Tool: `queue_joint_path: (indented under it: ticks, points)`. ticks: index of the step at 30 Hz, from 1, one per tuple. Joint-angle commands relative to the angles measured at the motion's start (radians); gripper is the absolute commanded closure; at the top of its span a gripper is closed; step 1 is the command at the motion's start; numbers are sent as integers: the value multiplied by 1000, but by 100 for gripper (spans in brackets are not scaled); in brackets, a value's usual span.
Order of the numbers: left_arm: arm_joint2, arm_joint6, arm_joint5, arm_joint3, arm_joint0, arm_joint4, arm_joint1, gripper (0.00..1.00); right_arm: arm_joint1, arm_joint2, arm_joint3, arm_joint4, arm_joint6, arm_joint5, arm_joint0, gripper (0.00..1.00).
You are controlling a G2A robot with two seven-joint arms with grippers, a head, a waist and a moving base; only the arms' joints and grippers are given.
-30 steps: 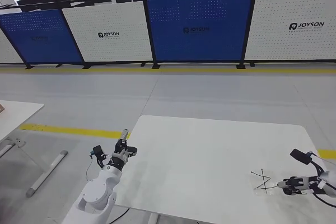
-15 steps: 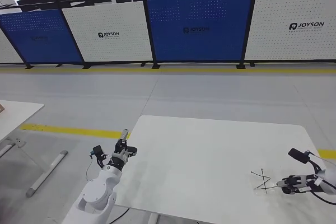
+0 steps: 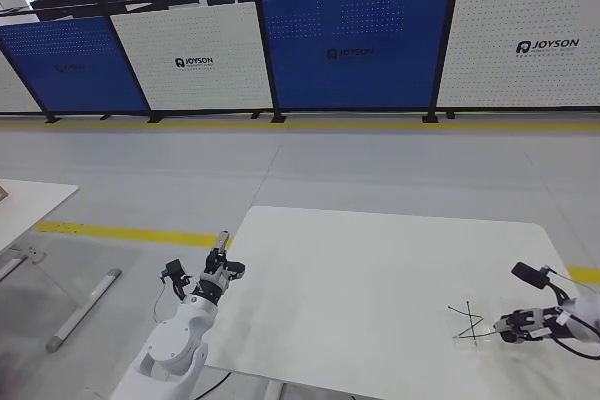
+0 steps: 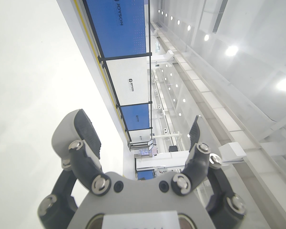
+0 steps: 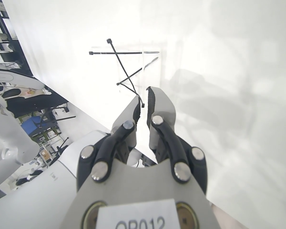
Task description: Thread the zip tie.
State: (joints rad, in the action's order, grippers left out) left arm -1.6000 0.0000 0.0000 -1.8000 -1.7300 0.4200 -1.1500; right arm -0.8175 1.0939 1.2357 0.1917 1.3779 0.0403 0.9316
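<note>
Three thin black zip ties (image 3: 467, 322) lie crossed on the white table (image 3: 380, 270) near its front right corner. In the right wrist view, one zip tie (image 5: 123, 68) runs from the pile back to my right gripper (image 5: 144, 92). Its end sits between the fingers, which are almost together on it. From above, the right gripper (image 3: 498, 327) is held above the table just right of the pile. My left gripper (image 3: 220, 250) is off the table's left edge, pointing up and away; its fingers (image 4: 85, 129) stand wide apart with nothing between them.
A faint transparent piece (image 5: 152, 58) lies by the zip ties. The table's front edge (image 5: 69, 107) is close beside the pile. Blue and white panel walls (image 3: 350, 55) stand far behind. A second table (image 3: 10, 215) is at the far left.
The right gripper has crept a little left, closer to the zip ties. The left arm has not moved.
</note>
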Motion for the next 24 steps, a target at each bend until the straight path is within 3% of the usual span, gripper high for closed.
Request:
queue_joint_path:
  ticks: [1,4,16,24]
  points:
    - [0,0,0,0,0,0,0,0,-1,-3,-5,-1,1,-3,-4,88]
    - [0,0,0,0,0,0,0,0,-2,-8,-8,0,1,-5,-8,100]
    - [0,0,0,0,0,0,0,0,5,15,5,-23,7,-27,0,100]
    - [0,0,0,0,0,0,0,0,27,103,31,-87,-13,-48,56,100]
